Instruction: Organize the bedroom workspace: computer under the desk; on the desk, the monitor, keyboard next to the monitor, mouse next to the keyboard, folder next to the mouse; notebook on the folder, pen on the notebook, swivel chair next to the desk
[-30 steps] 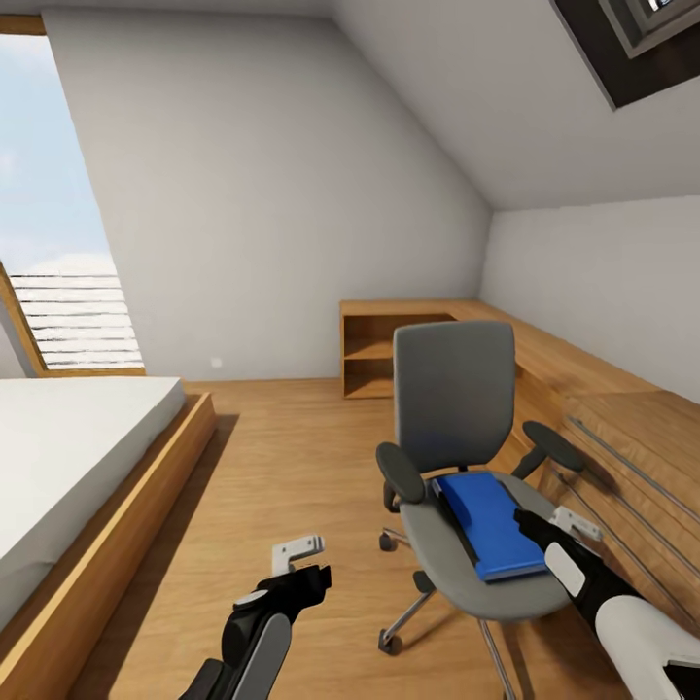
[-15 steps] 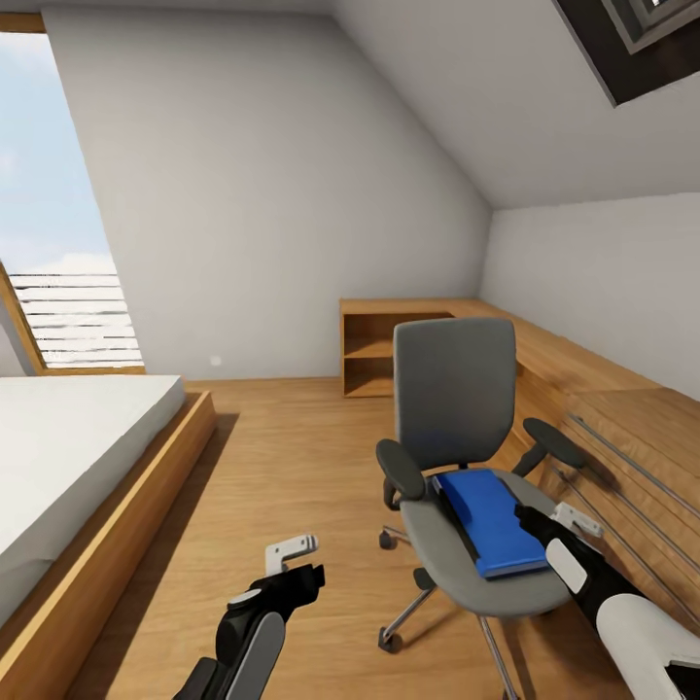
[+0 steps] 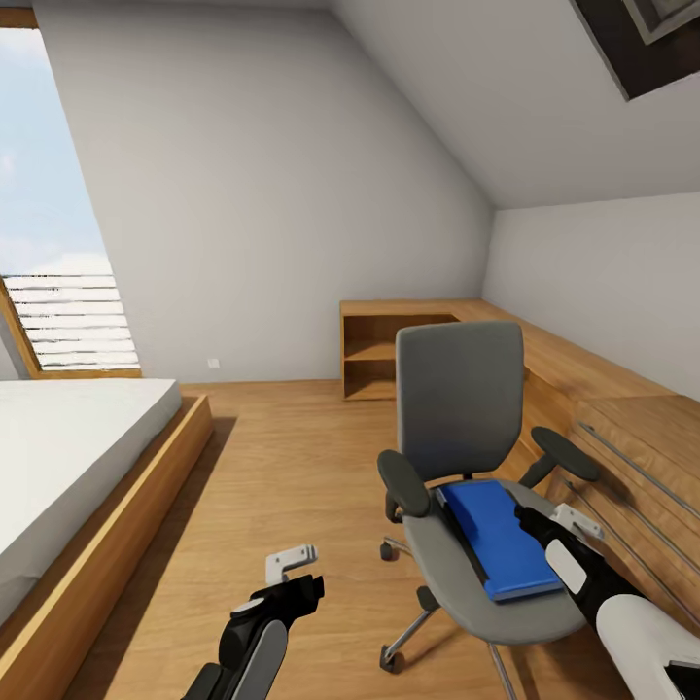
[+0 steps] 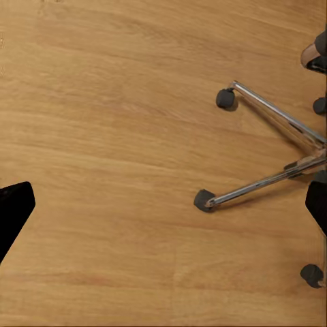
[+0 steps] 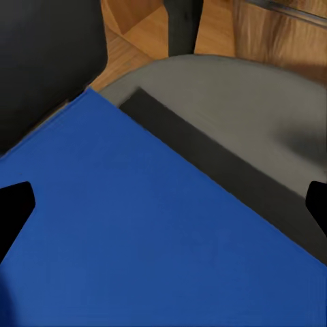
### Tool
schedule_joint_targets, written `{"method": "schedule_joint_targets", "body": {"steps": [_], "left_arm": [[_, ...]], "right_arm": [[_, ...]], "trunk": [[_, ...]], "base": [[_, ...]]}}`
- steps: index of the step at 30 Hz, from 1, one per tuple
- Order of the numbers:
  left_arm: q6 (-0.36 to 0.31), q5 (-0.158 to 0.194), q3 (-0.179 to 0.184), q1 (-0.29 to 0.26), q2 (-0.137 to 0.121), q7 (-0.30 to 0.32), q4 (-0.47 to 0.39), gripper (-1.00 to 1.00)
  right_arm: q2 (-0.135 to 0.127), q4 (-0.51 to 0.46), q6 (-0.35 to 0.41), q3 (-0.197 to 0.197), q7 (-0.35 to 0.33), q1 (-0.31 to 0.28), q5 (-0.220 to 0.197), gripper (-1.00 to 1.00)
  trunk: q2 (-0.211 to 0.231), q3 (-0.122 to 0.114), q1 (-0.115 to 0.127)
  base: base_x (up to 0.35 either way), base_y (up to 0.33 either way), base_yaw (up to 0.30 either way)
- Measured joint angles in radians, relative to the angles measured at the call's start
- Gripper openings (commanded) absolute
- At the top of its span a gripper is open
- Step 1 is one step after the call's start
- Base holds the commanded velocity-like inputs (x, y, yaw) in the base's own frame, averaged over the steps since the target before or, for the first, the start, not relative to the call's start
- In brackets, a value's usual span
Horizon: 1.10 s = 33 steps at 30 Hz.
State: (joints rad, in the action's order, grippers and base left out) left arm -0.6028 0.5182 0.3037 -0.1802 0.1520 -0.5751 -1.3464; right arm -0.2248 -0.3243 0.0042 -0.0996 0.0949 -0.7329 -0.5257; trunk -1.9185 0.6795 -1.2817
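- The swivel chair stands on the wooden floor, and I'm placing everything else off it.
- The blue folder lies flat on the chair's grey seat, black spine edge toward the armrest on the bed's side.
- The right gripper sits right over the folder's edge, just beside the armrest on the cabinet side. In the right wrist view its 2 dark fingertips are spread wide with the folder between them, nothing gripped.
- The left gripper hangs over bare floor, near the chair's chrome base. Its fingers look well apart too, empty.
- A bed is well off to one side of the chair, and a wooden cabinet with long bar handles is just beside it on the other.
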Motion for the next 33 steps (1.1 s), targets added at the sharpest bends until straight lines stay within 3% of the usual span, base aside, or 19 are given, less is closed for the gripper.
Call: {"method": "schedule_joint_targets", "body": {"steps": [17, 28, 33], "left_arm": [[0.027, -0.004, 0.023, 0.000, 0.000, -0.002, 0.009, 1.00], [0.036, -0.004, 0.028, 0.000, 0.000, -0.004, 0.009, 1.00], [0.054, -0.004, 0.024, 0.000, 0.000, -0.005, 0.003, 1.00]], "right_arm": [[-0.021, 0.004, 0.002, -0.006, 0.047, -0.002, 0.001, 1.00], [-0.021, 0.006, 0.007, -0.011, 0.083, -0.002, 0.000, 1.00], [-0.018, 0.004, 0.045, -0.012, 0.087, -0.002, -0.005, 1.00]], "trunk": [[0.000, 0.000, 0.000], [0.000, 0.000, 0.000], [0.000, 0.000, 0.000]], "base": [[0.123, -0.022, 0.000], [0.095, -0.014, 0.000], [0.010, -0.002, 0.000]]}}
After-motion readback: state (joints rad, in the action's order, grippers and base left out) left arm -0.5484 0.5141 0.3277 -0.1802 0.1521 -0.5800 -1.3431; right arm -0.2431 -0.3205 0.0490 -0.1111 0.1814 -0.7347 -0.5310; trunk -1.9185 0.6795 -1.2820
